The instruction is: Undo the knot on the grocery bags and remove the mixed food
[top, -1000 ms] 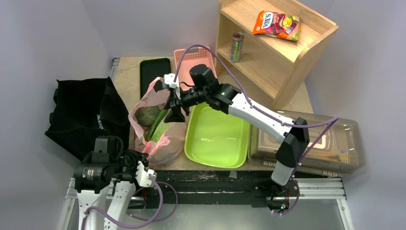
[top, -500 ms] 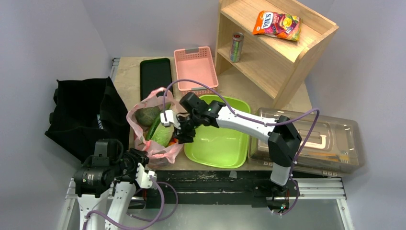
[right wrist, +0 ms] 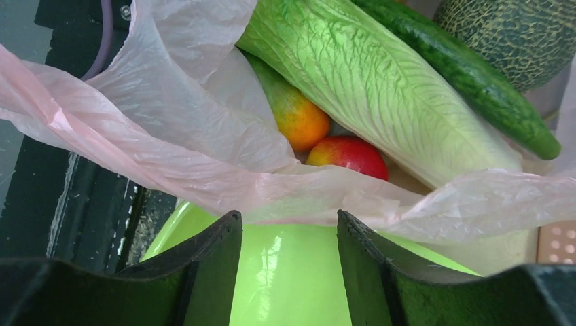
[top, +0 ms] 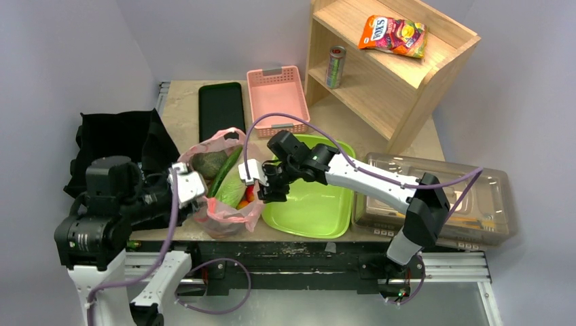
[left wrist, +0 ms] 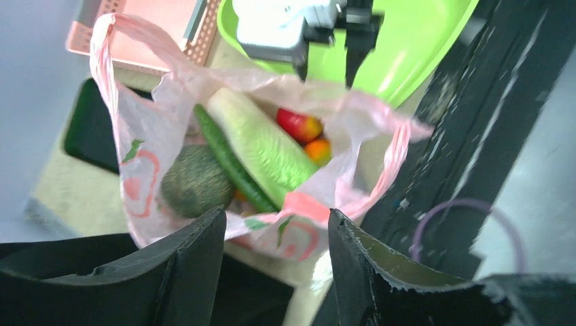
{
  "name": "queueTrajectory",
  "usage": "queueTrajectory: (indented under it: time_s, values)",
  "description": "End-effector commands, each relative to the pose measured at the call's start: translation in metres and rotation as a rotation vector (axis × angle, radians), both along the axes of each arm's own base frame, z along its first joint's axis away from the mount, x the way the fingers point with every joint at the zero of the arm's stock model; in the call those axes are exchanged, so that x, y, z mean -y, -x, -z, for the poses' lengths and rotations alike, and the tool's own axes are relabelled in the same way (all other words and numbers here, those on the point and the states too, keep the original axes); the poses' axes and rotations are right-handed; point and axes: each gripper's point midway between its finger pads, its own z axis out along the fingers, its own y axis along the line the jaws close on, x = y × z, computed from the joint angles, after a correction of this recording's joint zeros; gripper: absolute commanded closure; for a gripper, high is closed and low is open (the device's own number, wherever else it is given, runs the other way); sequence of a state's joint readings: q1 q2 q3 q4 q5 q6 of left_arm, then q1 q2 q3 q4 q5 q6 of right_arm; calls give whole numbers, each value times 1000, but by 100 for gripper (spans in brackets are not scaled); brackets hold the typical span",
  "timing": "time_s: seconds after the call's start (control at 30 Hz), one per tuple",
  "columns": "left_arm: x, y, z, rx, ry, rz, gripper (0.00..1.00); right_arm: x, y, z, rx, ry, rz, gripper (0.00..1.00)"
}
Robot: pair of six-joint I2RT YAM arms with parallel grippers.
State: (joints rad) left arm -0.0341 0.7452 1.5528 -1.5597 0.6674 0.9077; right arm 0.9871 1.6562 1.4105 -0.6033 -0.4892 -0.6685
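Observation:
The pink grocery bag (top: 229, 214) stands open at the table's front, left of the green tub (top: 312, 197). The knot is out of view; the handles hang apart. Inside lie a dark green melon (left wrist: 193, 180), a cucumber (left wrist: 227, 159), pale cabbage (right wrist: 367, 75), a red fruit (right wrist: 350, 155) and an orange one (right wrist: 299, 115). My right gripper (right wrist: 290, 221) is open over the tub's left edge. Its fingertips stop just short of the bag's right rim (right wrist: 326, 187). My left gripper (left wrist: 277, 224) is open at the bag's near left side, holding nothing.
A pink basket (top: 275, 92) and a black tray (top: 221, 109) lie behind the bag. A wooden shelf (top: 380, 75) at the back right holds a can (top: 335, 66) and a snack packet (top: 394, 34). A clear lidded box (top: 435, 197) sits right of the tub. Black cloth (top: 115, 146) is heaped left.
My left arm has risen higher at the bag's left side, and its gripper has opened. My right gripper has come down from above the bag to its right rim.

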Motion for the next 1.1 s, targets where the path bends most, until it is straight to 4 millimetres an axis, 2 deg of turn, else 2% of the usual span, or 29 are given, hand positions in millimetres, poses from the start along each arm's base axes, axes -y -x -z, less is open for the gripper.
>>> queueTrajectory:
  time_s: [0.0,0.07,0.13,0.2,0.27,0.33,0.4,0.5,0.6,0.7,0.77,0.87,0.97,1.07]
  values:
    - [30,-13,-16,-267,281,-71,46,-10,2,-29,21,-103,-17,48]
    - [34,-31,0,-338,286,-69,49,-14,2,-35,17,-133,-5,47]
    - [29,-58,26,-342,233,-101,51,-17,1,-39,21,-161,6,46]
    - [21,-75,60,-344,145,-131,52,-19,-3,-43,32,-190,31,46]
    - [8,-78,98,-359,6,-133,52,-20,-6,-40,37,-194,42,45]
    - [-7,-68,129,-377,-116,-103,53,-19,-7,-32,39,-175,45,45]
    - [-20,-48,153,-386,-220,-45,52,-14,-11,-14,45,-132,60,45]
    - [-39,-22,178,-364,-353,18,49,-3,-17,12,50,-80,70,45]
    - [-52,-12,194,-353,-432,38,48,2,-15,21,47,-60,57,45]
    - [-44,-17,183,-310,-378,31,48,-1,-14,13,45,-79,52,44]
    - [-30,-25,167,-284,-292,22,47,-5,-14,2,39,-100,56,44]
    - [-7,-52,131,-215,-122,-37,47,-7,-13,-23,36,-157,75,44]
    - [14,-78,96,-182,42,-91,48,-5,-14,-59,51,-256,128,42]
    - [20,-110,81,-155,131,-173,48,3,-25,-81,37,-338,235,38]
